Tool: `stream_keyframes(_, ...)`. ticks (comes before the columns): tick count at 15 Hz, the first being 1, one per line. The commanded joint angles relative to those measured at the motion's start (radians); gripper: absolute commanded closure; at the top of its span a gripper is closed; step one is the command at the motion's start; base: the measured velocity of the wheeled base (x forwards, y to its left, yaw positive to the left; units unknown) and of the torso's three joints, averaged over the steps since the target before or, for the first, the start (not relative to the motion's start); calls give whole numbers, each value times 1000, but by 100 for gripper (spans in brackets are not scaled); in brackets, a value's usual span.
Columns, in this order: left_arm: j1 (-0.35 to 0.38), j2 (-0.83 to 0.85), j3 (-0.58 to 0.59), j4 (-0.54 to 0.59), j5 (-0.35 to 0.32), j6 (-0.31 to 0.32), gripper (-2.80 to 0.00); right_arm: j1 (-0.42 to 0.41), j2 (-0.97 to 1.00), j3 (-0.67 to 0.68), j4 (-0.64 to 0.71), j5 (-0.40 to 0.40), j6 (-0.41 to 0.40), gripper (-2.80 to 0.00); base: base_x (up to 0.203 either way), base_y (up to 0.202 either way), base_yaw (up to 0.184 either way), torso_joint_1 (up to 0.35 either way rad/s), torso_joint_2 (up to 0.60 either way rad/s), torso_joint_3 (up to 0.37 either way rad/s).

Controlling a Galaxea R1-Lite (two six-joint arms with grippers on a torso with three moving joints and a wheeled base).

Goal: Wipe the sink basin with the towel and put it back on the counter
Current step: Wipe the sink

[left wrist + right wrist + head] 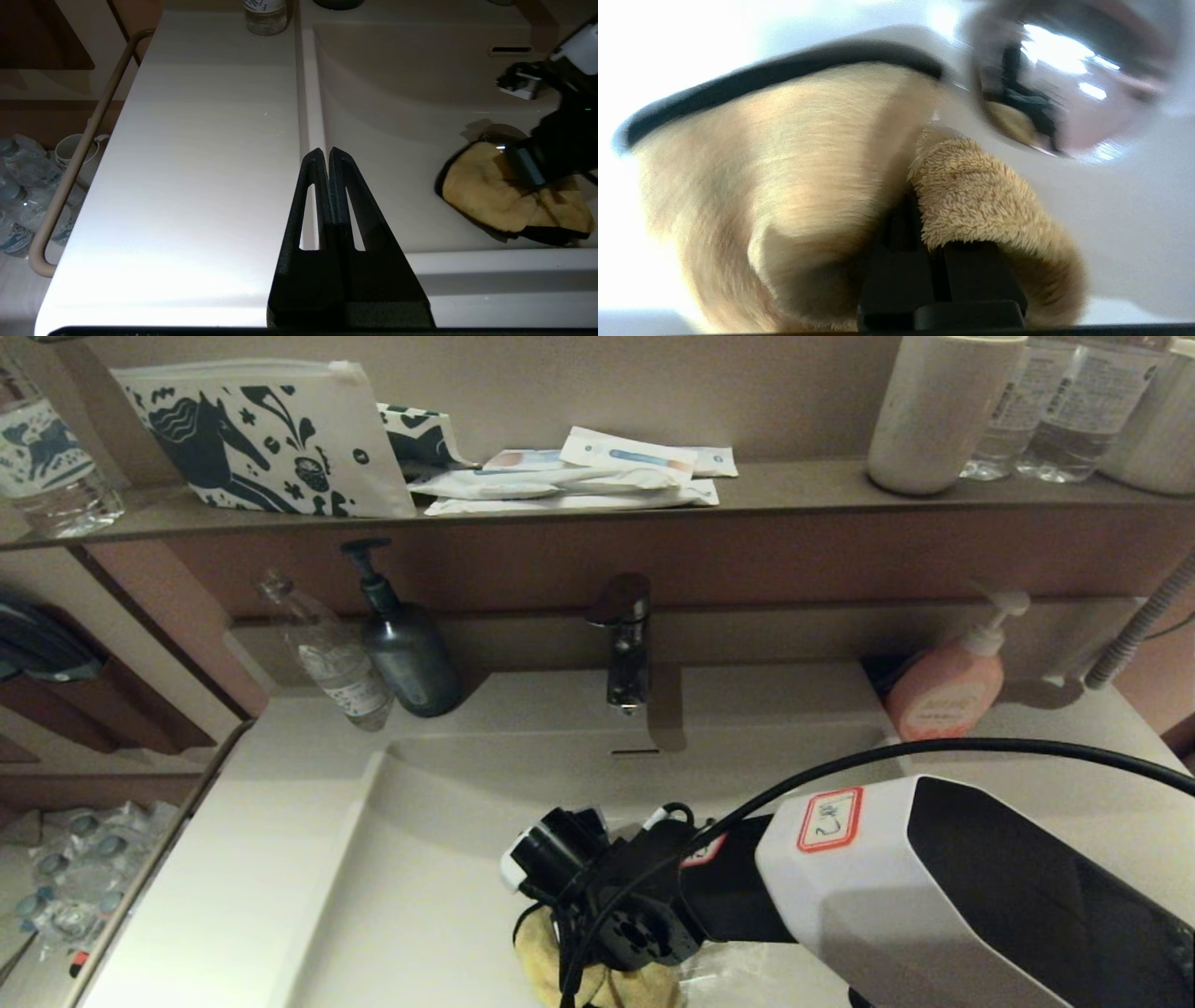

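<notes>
The mustard-yellow towel (541,952) lies pressed on the floor of the off-white sink basin (448,859), near its front. My right gripper (924,219) is shut on the towel (971,196), whose fluffy folds bunch over the fingers. In the left wrist view the towel (486,196) sits beside the chrome drain plug (500,135), which also shows as drain plug (1069,79). My left gripper (325,154) hangs shut and empty over the counter (196,163) by the basin's left rim. The overflow slot (635,750) is on the rear wall.
A chrome faucet (624,644) stands behind the basin. A clear bottle (331,658) and a dark pump bottle (406,649) stand at the back left, a pink soap bottle (948,681) at the back right. The shelf ledge (766,485) above holds pouches, packets and cups.
</notes>
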Motion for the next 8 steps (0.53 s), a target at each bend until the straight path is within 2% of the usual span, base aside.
stream_keyframes(1,0,1,0,0,0,0,0,28,48,-72,3,-9,13,0,0,0,0,0,0,0)
stream_keyframes(4,0,1,0,0,0,-1,0,55,76,-151,3,-37,30,0,0,0,0,0,0,0)
stream_keyframes(6,0,1,0,0,0,-1,0,54,76,-142,12,-61,30,0,0,0,0,0,0,0)
stream_keyframes(8,0,1,0,0,0,0,0,29,62,-104,26,-116,29,0,0,0,0,0,0,0)
